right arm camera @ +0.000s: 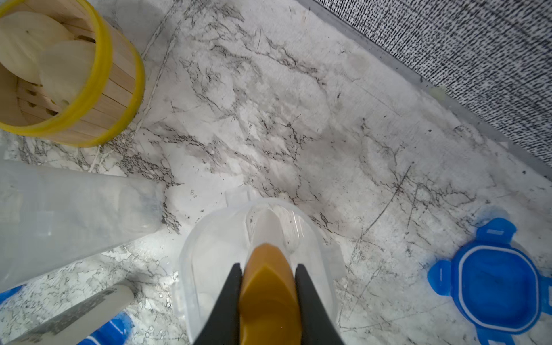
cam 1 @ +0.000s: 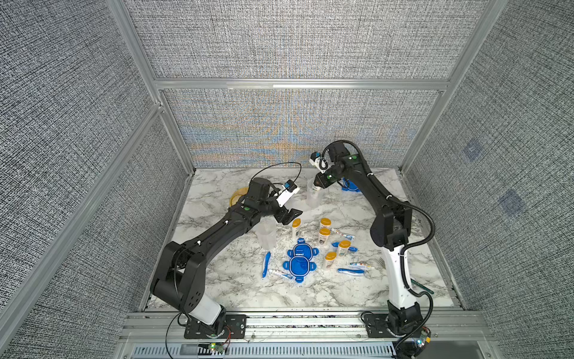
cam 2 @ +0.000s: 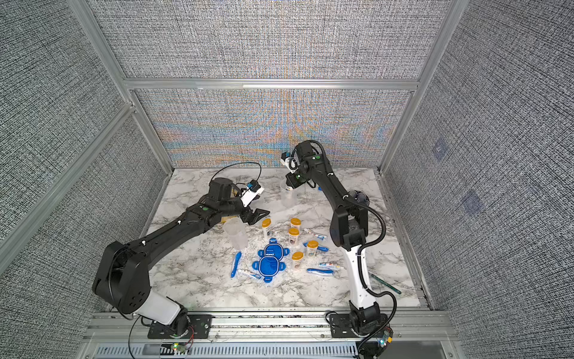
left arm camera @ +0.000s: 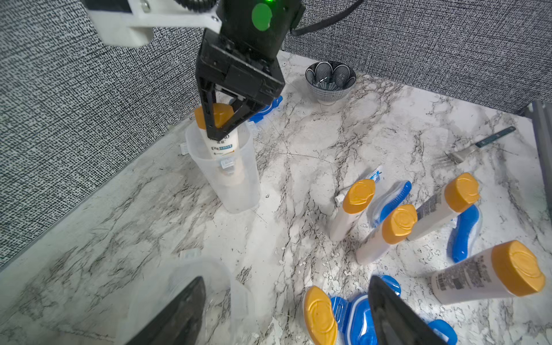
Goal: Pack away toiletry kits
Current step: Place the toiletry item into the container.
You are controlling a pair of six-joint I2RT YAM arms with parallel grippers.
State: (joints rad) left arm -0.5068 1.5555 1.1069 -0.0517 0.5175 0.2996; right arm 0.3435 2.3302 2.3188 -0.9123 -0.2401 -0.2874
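There it was: the right jaws were clenched on the orange-yellow cap of a small white plastic bottle (left arm camera: 224, 149). The bottle hung straight beneath them, long axis upright with a slight lean, its body inside the mouth of a tall clear plastic tub (left arm camera: 239, 200). In the right wrist view the cap sat pinched between the two black fingers (right arm camera: 224, 304), with the tub rim ringed around it. I'd say the base had not yet reached the tub floor, so the next move needed only a release, or a little more lowering, straight down.

The left jaws stood wide apart, grasping nothing, hovering over a second clear plastic tub (cam 1: 266, 233) just beneath them. Five loose orange-capped white bottles (cam 1: 325, 225) stood on the marble-pattern counter (cam 1: 223, 279) just ahead of the left jaws, nearer to them than to the right jaws. The left arm looked the handier one for the next pick. A blue four-tab plastic lid (right arm camera: 498, 286) lay flat on the counter, off to the side of the right jaws.

Any writing? The held bottle's label showed dark lettering ending in "D" and a blue strip, too small to read. The word embossed on the two overlapping blue lids (cam 1: 299, 259) was unreadable as well.
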